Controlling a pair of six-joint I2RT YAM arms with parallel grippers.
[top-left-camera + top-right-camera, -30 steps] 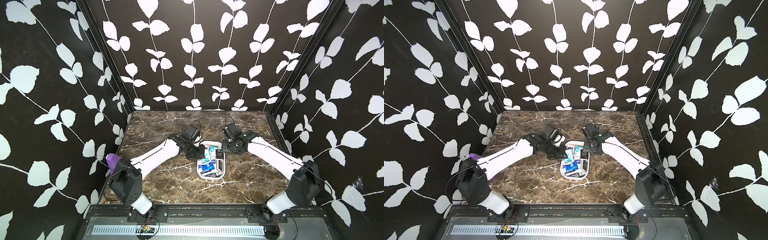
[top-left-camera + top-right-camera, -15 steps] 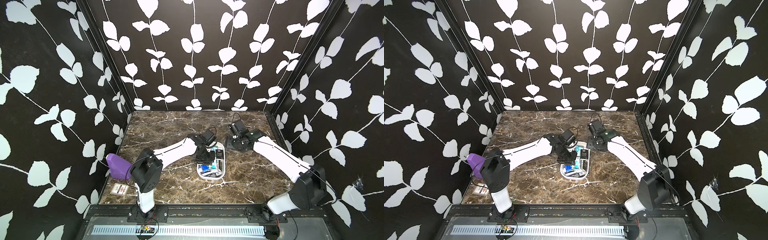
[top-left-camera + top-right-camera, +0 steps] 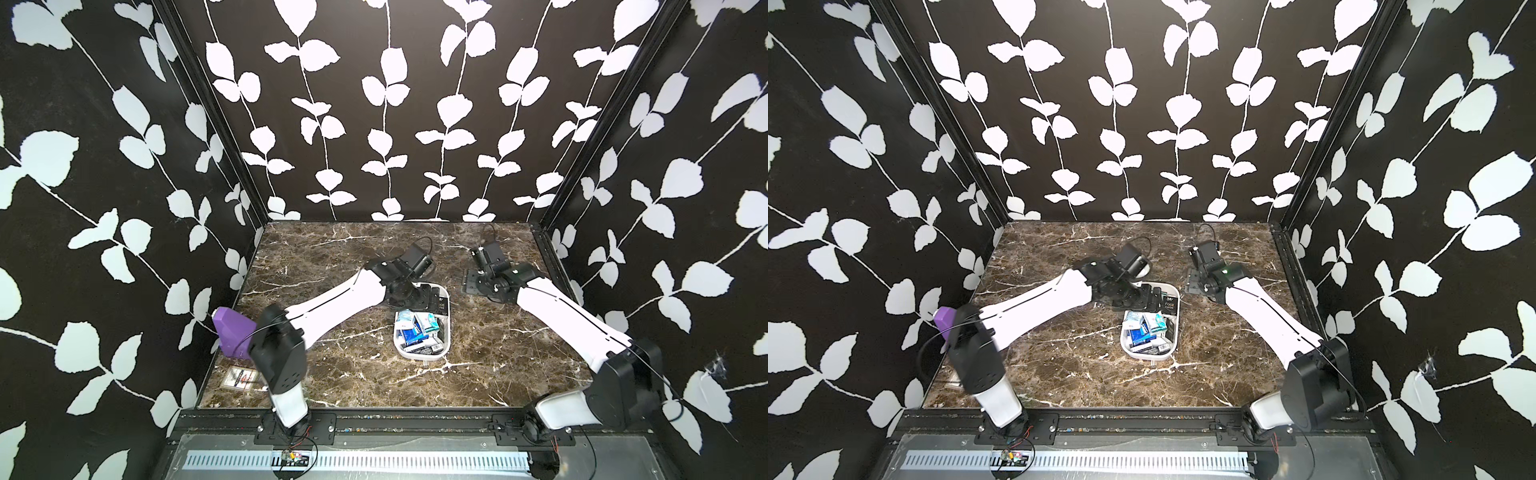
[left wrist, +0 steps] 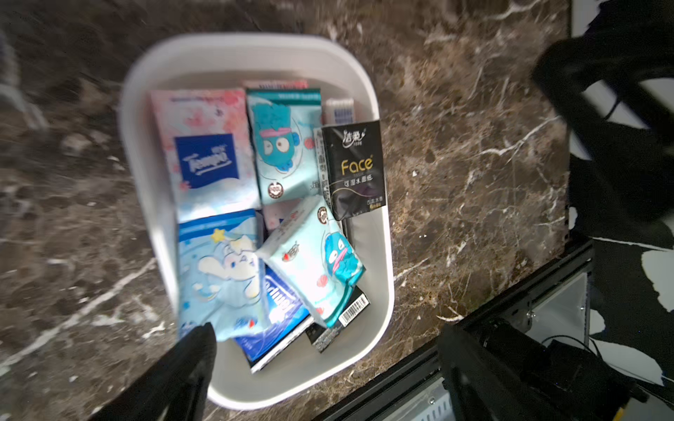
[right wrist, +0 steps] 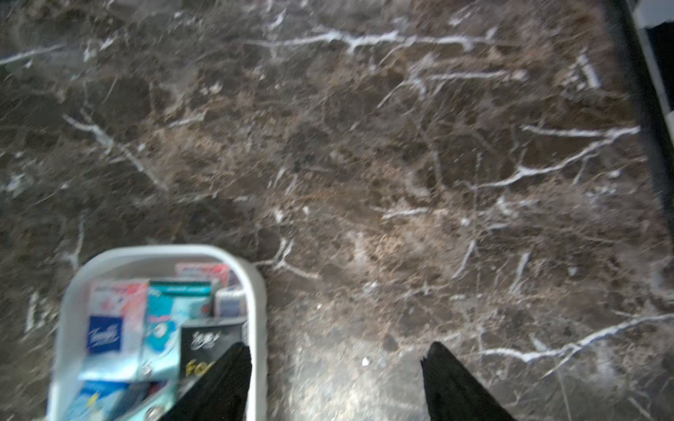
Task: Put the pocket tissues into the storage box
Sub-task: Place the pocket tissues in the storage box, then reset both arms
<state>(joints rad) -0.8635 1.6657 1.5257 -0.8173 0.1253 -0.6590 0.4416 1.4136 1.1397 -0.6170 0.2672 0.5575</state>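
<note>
Left gripper (image 4: 326, 339), jaws wide apart and empty, hangs over the white oblong plastic storage box (image 4: 255, 40); one fingertip (image 4: 197, 350) sits at the pale-blue cartoon pack (image 4: 219, 269), so I judge a careless lift could drag it out. Right gripper (image 5: 337, 350), likewise apart and empty, is over the brown marble tabletop (image 5: 364, 145) beside the box, where a brush could tip the black "Face" pack (image 4: 355, 167) leaning on the rim. Pocket tissues (image 4: 211, 160), small soft-wrapped packs, lie heaped inside the box, overlapping, some tilted.
</note>
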